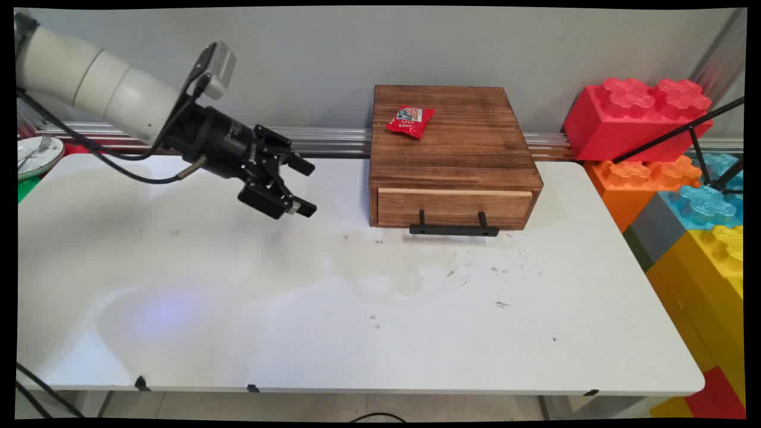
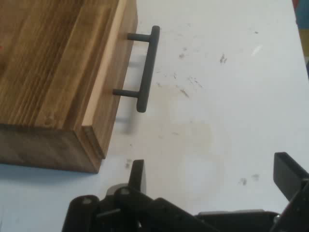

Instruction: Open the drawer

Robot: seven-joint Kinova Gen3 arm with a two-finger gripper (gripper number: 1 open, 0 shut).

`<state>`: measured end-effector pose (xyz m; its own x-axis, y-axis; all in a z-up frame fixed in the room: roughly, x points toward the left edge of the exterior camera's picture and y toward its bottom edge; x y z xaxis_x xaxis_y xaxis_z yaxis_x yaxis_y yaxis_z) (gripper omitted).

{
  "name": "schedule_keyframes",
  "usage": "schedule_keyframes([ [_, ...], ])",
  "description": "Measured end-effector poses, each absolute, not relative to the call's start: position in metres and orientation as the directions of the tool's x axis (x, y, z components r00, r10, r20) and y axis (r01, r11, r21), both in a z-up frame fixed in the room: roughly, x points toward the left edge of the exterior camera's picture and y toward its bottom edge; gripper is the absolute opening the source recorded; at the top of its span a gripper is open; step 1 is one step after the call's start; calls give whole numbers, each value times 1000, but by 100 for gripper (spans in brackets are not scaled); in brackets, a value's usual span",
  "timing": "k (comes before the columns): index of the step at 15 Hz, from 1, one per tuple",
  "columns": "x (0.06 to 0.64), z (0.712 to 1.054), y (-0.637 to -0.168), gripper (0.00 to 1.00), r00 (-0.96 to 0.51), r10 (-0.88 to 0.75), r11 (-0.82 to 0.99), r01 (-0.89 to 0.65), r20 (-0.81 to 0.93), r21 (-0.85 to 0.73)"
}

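Main view shows the black two-finger gripper [image 1: 304, 186], spread wide and empty, hovering left of the brown wooden drawer box [image 1: 452, 157]; its black bar handle [image 1: 453, 227] runs left-right along the near face.

A plain grey wall [image 1: 309, 59] is running behind the white desk [image 1: 357, 309], with a silver metal rail [image 1: 333, 141] lying along its foot. Giant toy bricks [image 1: 684, 172] in red, orange, blue and yellow are standing stacked at the right. Pale floor [image 1: 309, 407] is showing below the desk's near edge.
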<state>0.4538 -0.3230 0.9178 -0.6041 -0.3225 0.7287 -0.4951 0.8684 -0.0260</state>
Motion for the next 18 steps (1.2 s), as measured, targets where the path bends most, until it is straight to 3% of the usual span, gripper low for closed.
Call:
schedule_keyframes([
  [12, 389, 942, -365, 100, -621, -337, 853, -520, 708, -50],
  [18, 336, 932, -401, 100, -675, -317, 862, -498, 666, -95],
])
